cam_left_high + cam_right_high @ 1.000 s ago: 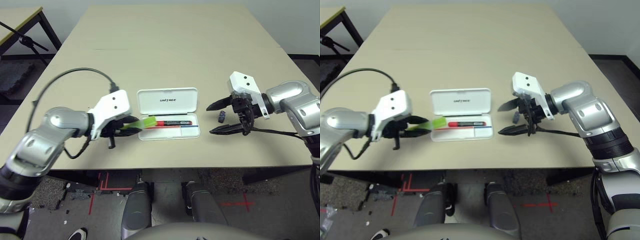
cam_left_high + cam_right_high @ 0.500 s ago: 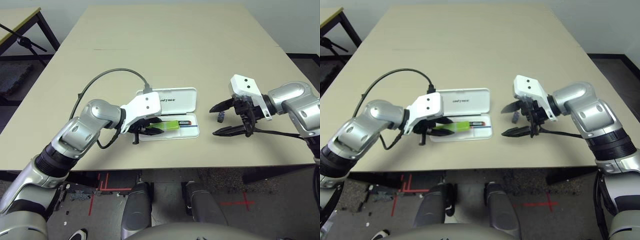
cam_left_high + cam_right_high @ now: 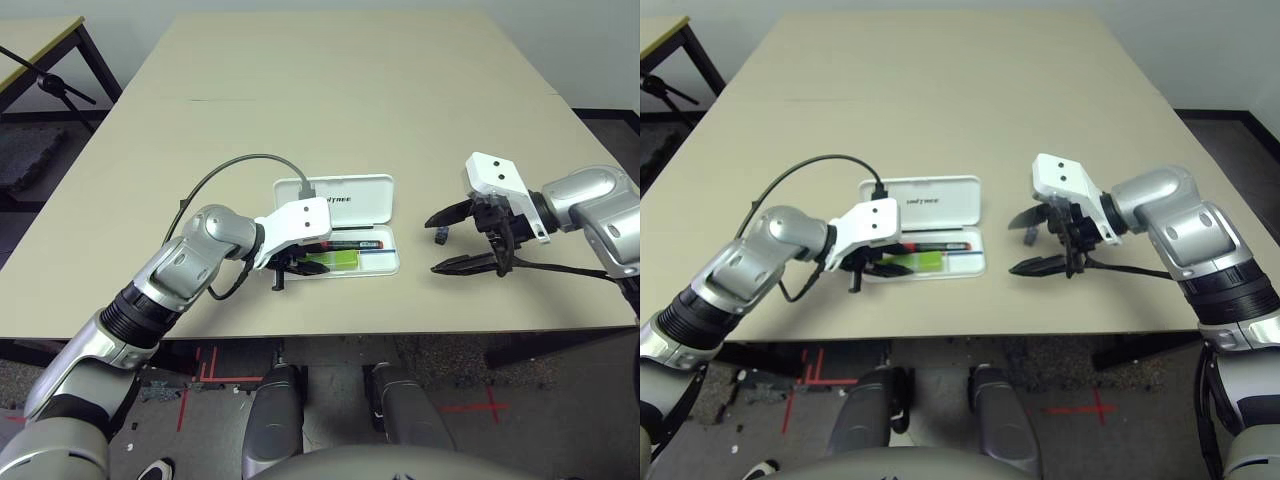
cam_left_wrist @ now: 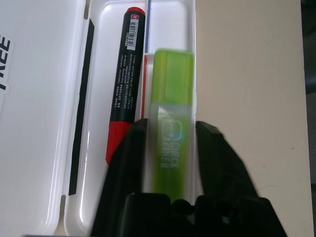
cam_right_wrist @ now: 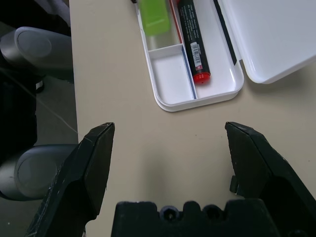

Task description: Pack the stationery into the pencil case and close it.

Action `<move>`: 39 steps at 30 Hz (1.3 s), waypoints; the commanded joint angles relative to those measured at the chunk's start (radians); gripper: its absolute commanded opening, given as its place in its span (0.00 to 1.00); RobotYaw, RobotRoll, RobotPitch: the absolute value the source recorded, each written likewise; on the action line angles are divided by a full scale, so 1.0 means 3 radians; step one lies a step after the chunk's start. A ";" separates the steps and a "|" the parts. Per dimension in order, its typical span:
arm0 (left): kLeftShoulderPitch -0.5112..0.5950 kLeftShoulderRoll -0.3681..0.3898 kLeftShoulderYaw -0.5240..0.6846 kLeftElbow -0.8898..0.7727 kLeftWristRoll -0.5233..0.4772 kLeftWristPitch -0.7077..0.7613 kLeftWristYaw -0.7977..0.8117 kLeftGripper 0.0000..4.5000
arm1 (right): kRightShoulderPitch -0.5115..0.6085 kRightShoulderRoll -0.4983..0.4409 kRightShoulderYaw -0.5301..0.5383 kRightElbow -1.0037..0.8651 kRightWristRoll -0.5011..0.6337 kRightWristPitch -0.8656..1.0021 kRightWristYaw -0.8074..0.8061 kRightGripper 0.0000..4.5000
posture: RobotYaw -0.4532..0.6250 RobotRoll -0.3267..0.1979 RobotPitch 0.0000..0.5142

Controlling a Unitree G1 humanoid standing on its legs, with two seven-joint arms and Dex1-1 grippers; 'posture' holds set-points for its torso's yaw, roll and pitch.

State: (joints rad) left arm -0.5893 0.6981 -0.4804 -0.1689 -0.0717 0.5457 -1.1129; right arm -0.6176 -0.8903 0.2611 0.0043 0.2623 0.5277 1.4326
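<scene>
The white pencil case (image 3: 390, 268) lies open, its lid (image 3: 335, 200) folded flat behind the tray. A black marker (image 3: 345, 244) with a red cap rests along the tray's back. In front of it lies the lime-green highlighter (image 4: 173, 98). My left gripper (image 3: 297, 263) reaches over the tray's left end. Its fingers (image 4: 136, 148) flank the highlighter's near end, open with thin gaps. To the right of the case, my right gripper (image 3: 432, 245) is wide open. A tiny dark block (image 3: 440, 236) sits on the table between its fingertips.
The tan table (image 3: 340, 90) stretches far behind the case. Its front edge (image 3: 330, 330) runs close below both grippers. A black cable (image 3: 230, 165) arches over my left forearm. Another table and a dark stand (image 3: 40, 70) are off to the far left.
My left arm swung right and set the highlighter down into the tray, and its fingers still flank it. The right gripper drifted slightly right, still open.
</scene>
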 commanded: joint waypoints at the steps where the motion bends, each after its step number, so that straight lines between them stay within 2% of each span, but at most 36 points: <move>1: -0.0048 0.0004 0.0013 -0.0014 0.0027 0.0013 -0.0056 0.72 | 0.0029 -0.0024 -0.0041 -0.0048 0.0005 0.0016 -0.0013 1.00 | 0.38 0.62 0.23; 4: -0.0054 0.0072 0.0063 -0.0063 0.0033 -0.0016 -0.0073 0.97 | 0.0030 -0.0013 -0.0035 -0.0036 0.0002 0.0012 -0.0020 1.00 | 0.39 0.62 0.23; 5: -0.0050 0.0096 0.0088 -0.0081 0.0032 -0.0036 -0.0076 0.99 | 0.0029 -0.0009 -0.0033 -0.0031 0.0000 0.0010 -0.0022 1.00 | 0.39 0.62 0.23; 10: 0.0030 0.0269 0.0495 -0.0301 -0.0247 -0.0005 -0.0158 0.99 | 0.0016 -0.0008 -0.0039 0.0010 -0.0005 -0.0004 -0.0024 1.00 | 0.39 0.62 0.23; 14: 0.0162 0.0606 0.0993 -0.0471 -0.0552 0.0055 -0.0310 0.99 | 0.0044 -0.0016 -0.0046 0.0034 -0.0009 -0.0019 -0.0028 1.00 | 0.39 0.62 0.24; 19: 0.0267 0.0864 0.1282 -0.0616 -0.0775 0.0159 -0.0368 0.99 | 0.0045 0.0015 -0.0033 0.0102 -0.0020 -0.0048 -0.0039 1.00 | 0.39 0.62 0.24; 26: 0.0283 0.0819 0.1343 -0.0726 -0.0939 0.0268 -0.0268 0.99 | -0.0008 0.0019 -0.0052 0.0257 -0.0029 -0.0104 -0.0027 1.00 | 0.41 0.62 0.24; 32: 0.0266 0.0791 0.1296 -0.0697 -0.0958 0.0266 -0.0210 0.99 | -0.0112 0.0027 -0.0315 0.0392 0.0096 -0.0049 -0.0145 1.00 | 0.40 0.62 0.24; 35: 0.0276 0.0768 0.1254 -0.0670 -0.0927 0.0237 -0.0183 0.99 | -0.0177 0.0154 -0.0488 0.0474 0.0104 0.0099 -0.0477 1.00 | 0.40 0.62 0.25; 39: 0.0278 0.0735 0.1217 -0.0666 -0.0904 0.0236 -0.0153 0.99 | -0.0211 0.0503 -0.0781 0.0484 0.0098 0.0321 -0.1200 1.00 | 0.40 0.62 0.25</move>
State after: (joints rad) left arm -0.5079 0.9194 -0.1000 -0.3731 -0.3495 0.6191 -1.1655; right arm -0.6764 -0.7594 0.0595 0.1478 0.2854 0.5904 1.1530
